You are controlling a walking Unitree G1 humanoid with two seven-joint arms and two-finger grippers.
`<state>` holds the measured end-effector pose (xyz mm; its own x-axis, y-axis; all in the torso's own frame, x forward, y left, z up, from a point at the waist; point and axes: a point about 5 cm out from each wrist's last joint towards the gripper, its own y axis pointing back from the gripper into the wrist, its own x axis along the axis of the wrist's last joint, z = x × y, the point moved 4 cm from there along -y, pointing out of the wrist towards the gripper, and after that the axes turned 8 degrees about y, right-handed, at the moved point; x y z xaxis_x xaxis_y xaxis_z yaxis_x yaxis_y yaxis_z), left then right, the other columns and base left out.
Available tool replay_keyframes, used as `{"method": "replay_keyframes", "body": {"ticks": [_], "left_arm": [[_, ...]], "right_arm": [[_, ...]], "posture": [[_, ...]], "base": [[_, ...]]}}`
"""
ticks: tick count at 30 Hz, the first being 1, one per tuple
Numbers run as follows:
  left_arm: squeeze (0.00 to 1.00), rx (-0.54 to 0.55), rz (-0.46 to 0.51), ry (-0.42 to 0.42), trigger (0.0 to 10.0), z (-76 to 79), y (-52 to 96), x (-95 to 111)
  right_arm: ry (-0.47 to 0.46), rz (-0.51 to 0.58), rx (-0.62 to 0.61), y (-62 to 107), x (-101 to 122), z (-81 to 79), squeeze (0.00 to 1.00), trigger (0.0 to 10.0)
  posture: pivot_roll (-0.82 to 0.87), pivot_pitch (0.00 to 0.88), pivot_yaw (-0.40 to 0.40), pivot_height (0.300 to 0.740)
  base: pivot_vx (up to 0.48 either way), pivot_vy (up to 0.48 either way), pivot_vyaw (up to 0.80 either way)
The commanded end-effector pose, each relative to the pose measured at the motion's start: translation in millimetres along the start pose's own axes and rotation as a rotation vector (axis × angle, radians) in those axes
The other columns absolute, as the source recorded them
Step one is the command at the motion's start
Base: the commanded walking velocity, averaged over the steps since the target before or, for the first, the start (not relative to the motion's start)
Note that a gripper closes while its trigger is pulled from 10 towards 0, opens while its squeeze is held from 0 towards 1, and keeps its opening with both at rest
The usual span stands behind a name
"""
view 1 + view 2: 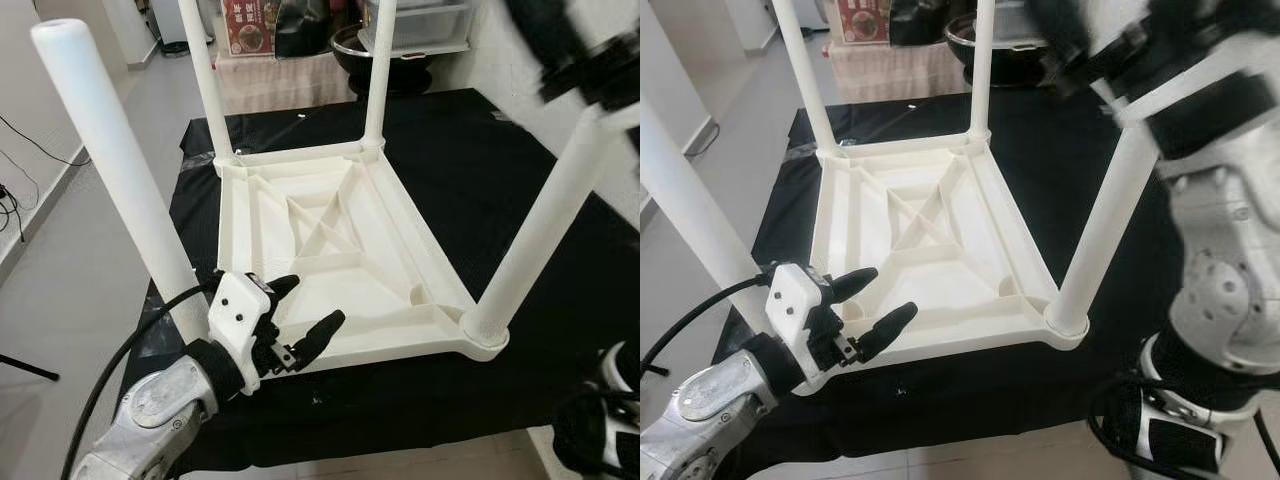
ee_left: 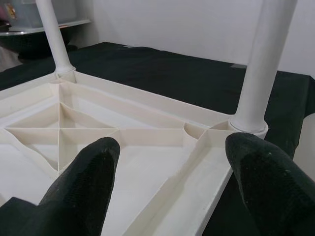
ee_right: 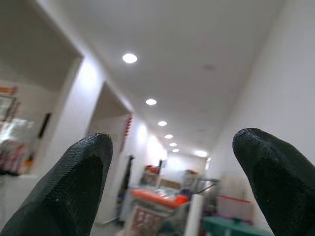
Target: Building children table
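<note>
Lying upturned, table [image 1: 330, 250], beside left tool [image 1: 300, 320]

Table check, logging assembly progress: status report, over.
Left gripper open, at the upturned table top near edge. Right gripper open, raised near leg. Four legs seated upright. Nothing in the way.

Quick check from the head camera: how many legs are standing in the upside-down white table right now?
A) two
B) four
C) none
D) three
B: four white legs stand upright from the corners of the inverted table top, namely the far-left leg, the far-right leg, the near-right leg and the near-left leg, beside which the left gripper sits with its fingers apart.
</note>
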<state>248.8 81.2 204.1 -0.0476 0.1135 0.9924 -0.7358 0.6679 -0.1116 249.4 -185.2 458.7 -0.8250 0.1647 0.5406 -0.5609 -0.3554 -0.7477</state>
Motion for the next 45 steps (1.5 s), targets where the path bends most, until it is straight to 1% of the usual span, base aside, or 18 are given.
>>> {"method": "replay_keyframes", "body": {"ticks": [1, 5, 8, 9, 10, 11, 12, 15, 16, 19, 21, 25, 29, 32, 35, 36, 41, 45], "left_arm": [[0.0, 0.008, 0.001, 0.004, 10.0, -5.0, 0.4, -1], [0.0, 0.008, 0.007, -0.003, 10.0, -6.1, -1.4, 1], [0.0, 0.02, 0.021, -0.015, 10.0, -9.5, -2.2, 5], [0.0, 0.027, 0.025, -0.017, 10.0, -10.9, -2.1, 6], [0.0, 0.027, 0.025, -0.017, 10.0, -10.9, -2.1, 6], [0.0, 0.032, 0.029, -0.02, 10.0, -11.8, -1.9, 7], [0.0, 0.032, 0.029, -0.02, 10.0, -11.8, -1.9, 7], [0.0, 0.039, 0.036, -0.025, 10.0, -13.1, -2.0, 9], [0.0, 0.039, 0.036, -0.025, 10.0, -13.1, -2.0, 9], [0.0, 0.035, 0.042, -0.021, 10.0, -11.3, -3.4, 9], [0.0, 0.049, 0.044, 0.016, 10.0, -9.3, -4.5, 6], [0.0, 0.079, 0.04, 0.038, 10.0, -10.9, -3.8, 2], [0.0, 0.25, -0.05, 0.154, 10.0, -17.8, 11.4, -25], [0.0, 0.27, -0.068, 0.158, 10.0, -18.4, 14.2, -29], [0.0, 0.371, -0.132, 0.174, 10.0, -16.5, 37.2, -41], [0.0, 0.371, -0.132, 0.174, 10.0, -16.5, 37.2, -41], [0.0, 0.407, -0.214, 0.148, 10.0, -3.1, 64.3, -48], [0.0, 0.407, -0.213, 0.135, 10.0, 3.1, 75.0, -46]], "right_arm": [[0.061, 0.012, -0.065, 2.0, 6, 16.3, 0.0, 10.0], [0.118, -0.045, -0.111, 8.0, -1, 28.4, 0.0, 10.0], [0.102, -0.206, -0.164, 32.4, -35, 37.9, 0.0, 10.0], [0.101, -0.268, -0.15, 42.3, -47, 34.4, 0.0, 10.0], [0.101, -0.268, -0.15, 42.3, -47, 34.4, 0.0, 10.0], [0.034, -0.316, -0.076, 53.1, -59, 18.9, 0.0, 10.0], [0.034, -0.316, -0.076, 53.1, -59, 18.9, 0.0, 10.0], [-0.069, -0.387, 0.04, 71.6, -74, -9.0, 0.0, 10.0], [-0.069, -0.387, 0.04, 71.6, -74, -9.0, 0.0, 10.0], [-0.079, -0.44, 0.028, 84.6, -85, -10.8, 0.0, 10.0], [-0.108, -0.492, 0.004, 97.3, -97, -11.1, 0.0, 10.0], [-0.114, -0.516, -0.005, 100.4, -102, -12.2, 0.0, 10.0], [-0.154, -0.65, -0.039, 116.1, -127, -25.1, 0.0, 10.0], [-0.165, -0.661, -0.044, 117.8, -129, -27.3, 0.0, 10.0], [-0.231, -0.689, -0.026, 119.1, -137, -48.5, 0.0, 10.0], [-0.231, -0.689, -0.026, 119.1, -137, -48.5, 0.0, 10.0], [-0.265, -0.699, -0.021, 115.8, -145, -57.5, 0.0, 10.0], [-0.265, -0.702, -0.018, 112.8, -148, -57.6, 0.0, 10.0]], "posture": [[-0.05, 0.034, 0.037, 0.74], [-0.05, 0.032, 0.036, 0.74], [-0.04, 0.041, 0.034, 0.74], [-0.04, 0.041, 0.034, 0.74], [-0.04, 0.041, 0.034, 0.74], [-0.04, 0.045, 0.034, 0.74], [-0.04, 0.045, 0.034, 0.74], [-0.05, 0.048, 0.035, 0.74], [-0.05, 0.048, 0.035, 0.74], [-0.05, 0.05, 0.034, 0.74], [-0.05, 0.051, 0.035, 0.74], [-0.05, 0.051, 0.035, 0.74], [-0.05, 0.063, 0.022, 0.74], [-0.05, 0.064, 0.02, 0.74], [-0.03, 0.081, 0.004, 0.74], [-0.03, 0.081, 0.004, 0.74], [-0.01, 0.1, -0.012, 0.74], [0.0, 0.105, -0.022, 0.74]], "base": [[0.0, 0.0, 0.0], [0.0, 0.0, 0.0], [0.0, 0.0, 0.0], [0.0, 0.0, 0.0], [0.0, 0.0, 0.0], [0.0, 0.0, 0.0], [0.0, 0.0, 0.0], [0.0, 0.0, 0.0], [0.0, 0.0, 0.0], [0.0, 0.0, 0.0], [0.0, 0.0, 0.0], [0.0, 0.0, 0.0], [0.0, 0.0, 0.0], [0.0, 0.0, 0.0], [0.0, 0.0, 0.0], [0.0, 0.0, 0.0], [0.0, 0.0, 0.0], [0.0, 0.0, 0.0]]}}
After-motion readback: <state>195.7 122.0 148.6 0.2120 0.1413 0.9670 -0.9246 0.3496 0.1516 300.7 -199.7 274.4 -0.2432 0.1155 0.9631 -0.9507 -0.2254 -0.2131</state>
